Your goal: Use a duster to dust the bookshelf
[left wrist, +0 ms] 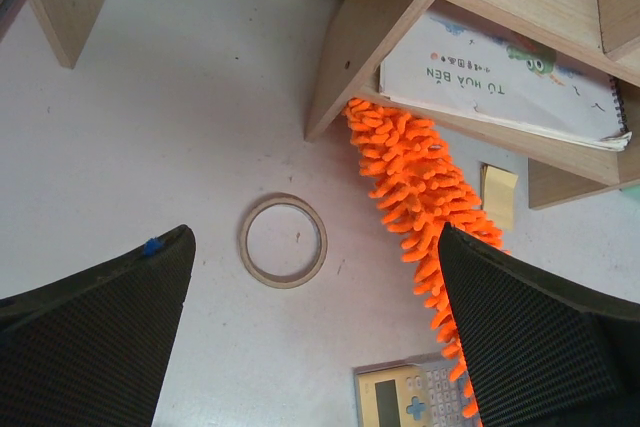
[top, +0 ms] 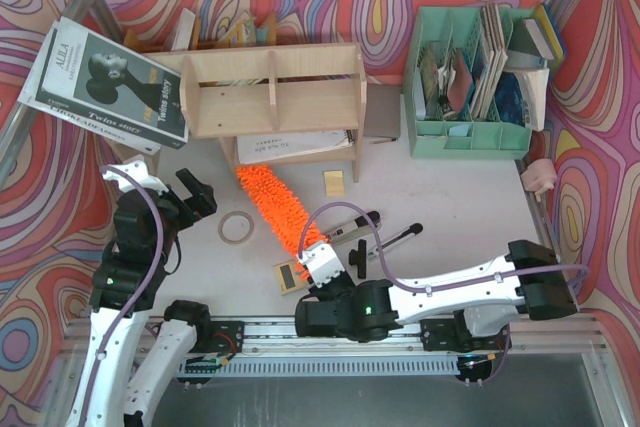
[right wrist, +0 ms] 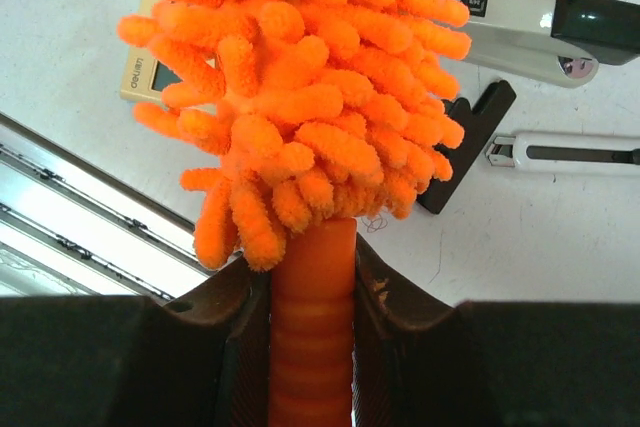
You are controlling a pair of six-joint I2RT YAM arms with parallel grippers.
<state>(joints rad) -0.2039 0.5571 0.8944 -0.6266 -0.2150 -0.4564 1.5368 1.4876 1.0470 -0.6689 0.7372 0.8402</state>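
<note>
Overhead view: the right gripper [top: 316, 250] is clamped on the orange handle of the duster [top: 270, 199] just below the fluff, prob. so the long brush can be steered like a lever. The brush runs diagonally up-left across the table. Its tip meets the front of the bookshelf [top: 270, 97] at the lower tier, near the left panel.

The left gripper [top: 200, 195] hangs w/ jaws apart, holding nothing, near a tape ring [top: 236, 227]. It seems parked out of the brush's way.

Only the right wrist cam shows the grip itself: both fingers press the ribbed handle. The left wrist cam and the overhead view both show the tip at the lower board's front edge, below a spiral notebook [left wrist: 500, 87]. Only the overhead view shows the whole shelf.
</note>
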